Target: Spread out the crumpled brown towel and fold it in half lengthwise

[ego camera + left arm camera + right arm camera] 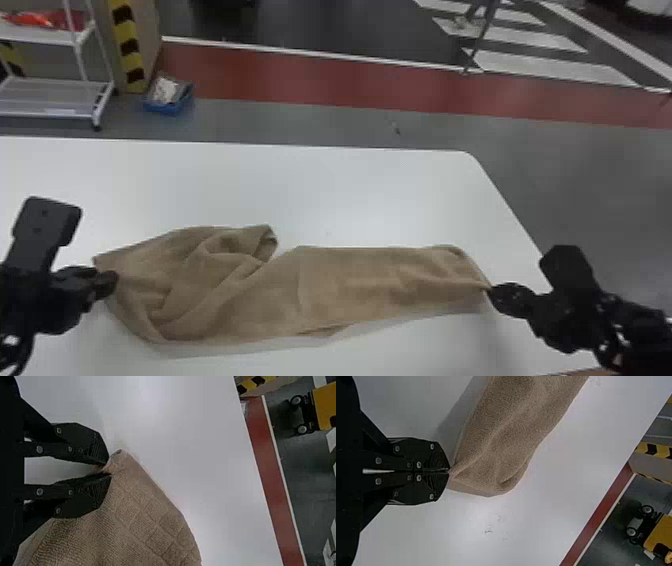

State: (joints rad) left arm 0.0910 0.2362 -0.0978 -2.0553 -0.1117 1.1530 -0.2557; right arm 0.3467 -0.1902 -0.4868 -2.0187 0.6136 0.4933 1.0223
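The brown towel (350,285) lies stretched sideways across the white table, bunched in loose folds at its left part and flatter toward the right. At its left edge is my left gripper (106,285); in the left wrist view the left gripper (107,469) is closing on a corner of the towel (146,510), with a thin bit of cloth between its tips. My right gripper (492,292) holds the towel's right corner; in the right wrist view the right gripper (449,471) is shut on that pinched corner of the towel (506,435), slightly raised.
The white table (320,190) has its far edge beyond the towel and its right edge slanting behind my right gripper. On the floor past it stand a white shelf cart (55,95) and a blue bin (169,102).
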